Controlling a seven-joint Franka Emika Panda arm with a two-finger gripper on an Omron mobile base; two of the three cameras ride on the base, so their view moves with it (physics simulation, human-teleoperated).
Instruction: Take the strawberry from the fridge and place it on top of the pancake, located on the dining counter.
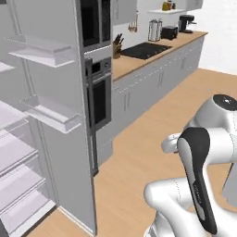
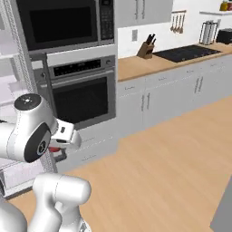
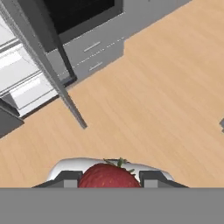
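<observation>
In the hand view a dark red strawberry (image 3: 107, 174) with green leaves sits between my two finger tips, and my gripper (image 3: 108, 180) is shut on it above the wood floor. From the right base view a speck of the red strawberry (image 2: 53, 149) shows under the hand, where the gripper (image 2: 57, 153) hangs in front of the fridge (image 2: 13, 86). The fridge door (image 1: 69, 120) stands open, with white door racks and white shelves (image 1: 16, 152) inside. The fridge's door edge (image 3: 52, 78) crosses the hand view at upper left. The pancake and the dining counter are out of view.
A built-in oven (image 2: 81, 93) and a microwave (image 2: 63, 22) stand right of the fridge. Beyond them runs a white-cabinet counter (image 2: 149, 63) with a knife block (image 2: 147, 49) and cooktop (image 2: 183, 53). Open wood floor (image 2: 172, 167) lies to the right. A grey panel edge (image 2: 224, 208) shows at lower right.
</observation>
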